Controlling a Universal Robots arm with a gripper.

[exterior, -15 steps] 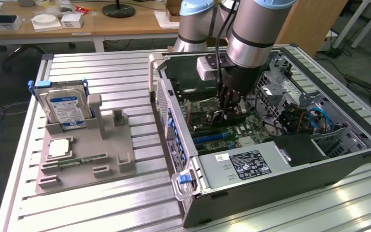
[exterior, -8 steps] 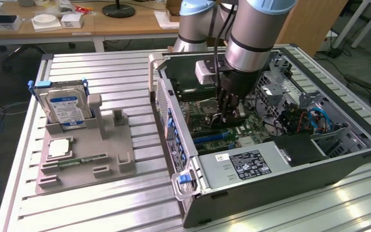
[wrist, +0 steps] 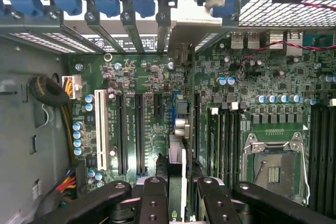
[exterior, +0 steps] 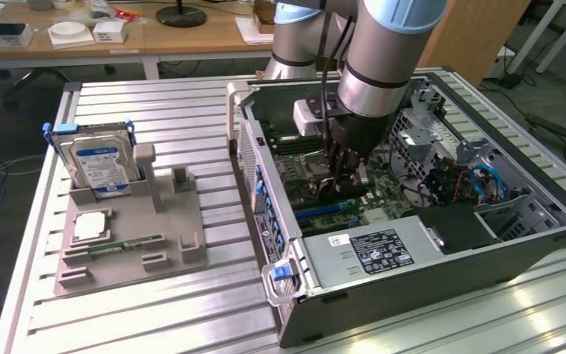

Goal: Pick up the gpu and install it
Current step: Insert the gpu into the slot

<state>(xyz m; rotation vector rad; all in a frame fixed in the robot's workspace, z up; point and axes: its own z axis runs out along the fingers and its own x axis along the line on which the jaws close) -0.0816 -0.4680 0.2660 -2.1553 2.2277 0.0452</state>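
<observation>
Here my hand (wrist: 177, 190) grips the gpu (wrist: 177, 156), a thin card seen edge-on, over the motherboard (wrist: 157, 77), long slots either side, case (exterior: 441, 287) walls close around.

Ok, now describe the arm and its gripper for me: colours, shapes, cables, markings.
The arm is a thick silver-grey tube with pale blue-grey joint covers and a black ring near the wrist. A black cable runs down its side, and a whitish box sits at the wrist. The gripper is black; its fingers are jointed bars with round pivot holes. No markings are legible.
</observation>
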